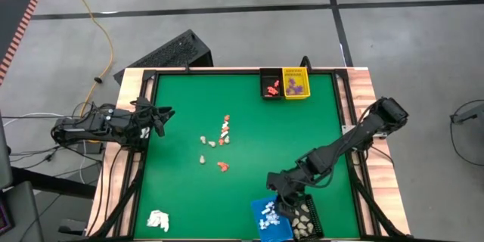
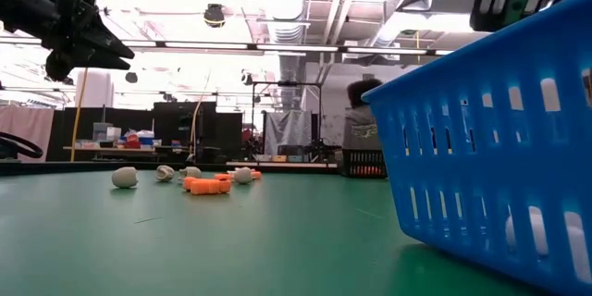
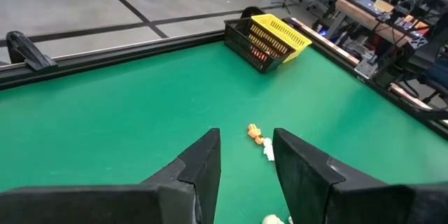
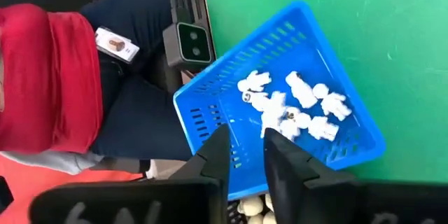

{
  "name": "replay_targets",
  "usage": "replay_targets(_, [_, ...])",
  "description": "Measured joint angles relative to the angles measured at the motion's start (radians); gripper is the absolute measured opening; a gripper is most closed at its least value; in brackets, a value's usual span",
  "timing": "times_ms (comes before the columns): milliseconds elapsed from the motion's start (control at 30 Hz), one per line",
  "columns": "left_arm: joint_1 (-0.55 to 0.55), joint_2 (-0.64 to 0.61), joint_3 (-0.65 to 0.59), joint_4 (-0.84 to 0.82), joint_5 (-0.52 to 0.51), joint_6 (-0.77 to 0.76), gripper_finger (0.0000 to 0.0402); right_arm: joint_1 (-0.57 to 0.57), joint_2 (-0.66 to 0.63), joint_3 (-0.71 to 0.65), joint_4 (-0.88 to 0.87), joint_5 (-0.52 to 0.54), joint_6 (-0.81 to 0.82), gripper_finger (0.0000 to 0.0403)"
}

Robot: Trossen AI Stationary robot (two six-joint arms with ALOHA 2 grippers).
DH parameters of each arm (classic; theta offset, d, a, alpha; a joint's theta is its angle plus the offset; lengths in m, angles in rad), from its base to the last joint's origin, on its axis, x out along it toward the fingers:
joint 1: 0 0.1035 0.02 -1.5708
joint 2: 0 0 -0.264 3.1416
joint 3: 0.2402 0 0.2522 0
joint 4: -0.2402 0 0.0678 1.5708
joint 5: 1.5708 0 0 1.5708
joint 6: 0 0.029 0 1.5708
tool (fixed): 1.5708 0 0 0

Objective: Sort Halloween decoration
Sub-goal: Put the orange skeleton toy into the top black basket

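Now, four baskets are standing on the green table (image 1: 189, 189): a black basket (image 1: 270, 85) and a yellow basket (image 1: 296, 83) at the far edge, a blue basket (image 1: 267, 219) and a dark basket (image 1: 305, 218) at the near edge. About ten small decoration pieces (image 1: 214, 142), white, cream and orange, are lying loose in the middle. About eight white figures (image 4: 290, 105) are lying in the blue one. One white lump (image 1: 158, 220) is sitting at the near left corner. The right gripper (image 4: 243, 155) is hanging above the blue basket, fingers slightly apart, holding nothing. The left gripper (image 3: 245, 157) is hovering at the left edge, fingers spread.
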Motion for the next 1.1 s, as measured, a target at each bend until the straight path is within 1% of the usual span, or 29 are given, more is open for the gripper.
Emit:
replay_targets(100, [0.000,0.000,0.000,0.000,0.000,0.000,0.0121,-0.008,0.000,0.000,0.008,0.000,-0.026,0.0103])
replay_targets(167, [0.000,0.000,0.000,0.000,-0.001,0.000,0.0121,-0.026,0.000,0.000,0.025,0.009,-0.108,0.0110])
replay_targets(200, [0.000,0.000,0.000,0.000,-0.002,0.000,0.0121,-0.037,0.000,0.000,0.026,0.034,-0.153,0.0112])
replay_targets(300, [0.000,0.000,0.000,0.000,-0.002,0.000,0.0121,-0.080,0.000,0.000,0.056,0.196,-0.303,0.0113])
replay_targets(400, [0.000,0.000,0.000,0.000,-0.002,0.000,0.0121,-0.123,0.000,0.000,0.139,0.365,-0.479,0.0113])
replay_targets(500, [0.000,0.000,0.000,0.000,-0.003,0.000,0.0121,-0.160,0.012,0.000,0.250,0.447,-0.663,0.0113])
replay_targets(567, [0.000,0.000,0.000,0.000,-0.003,0.000,0.0121,-0.185,0.037,0.001,0.346,0.454,-0.769,0.0113])
replay_targets(667, [0.000,0.000,0.000,0.000,-0.003,0.000,0.0121,-0.215,0.105,0.001,0.492,0.421,-0.894,0.0113])
replay_targets(767, [0.000,0.000,0.000,-0.001,-0.003,0.000,0.0121,-0.242,0.182,0.001,0.586,0.412,-0.990,0.0113])
replay_targets(833, [0.000,0.000,0.000,-0.002,-0.003,-0.002,0.0121,-0.261,0.221,0.000,0.603,0.385,-1.017,0.0113])
replay_targets(1000, [0.000,0.000,0.000,-0.002,-0.001,-0.003,0.0121,-0.310,0.288,0.000,0.617,0.285,-1.018,0.0113])
replay_targets(1100, [0.000,0.000,0.000,-0.002,-0.001,-0.003,0.0121,-0.329,0.331,0.000,0.621,0.261,-1.018,0.0113])
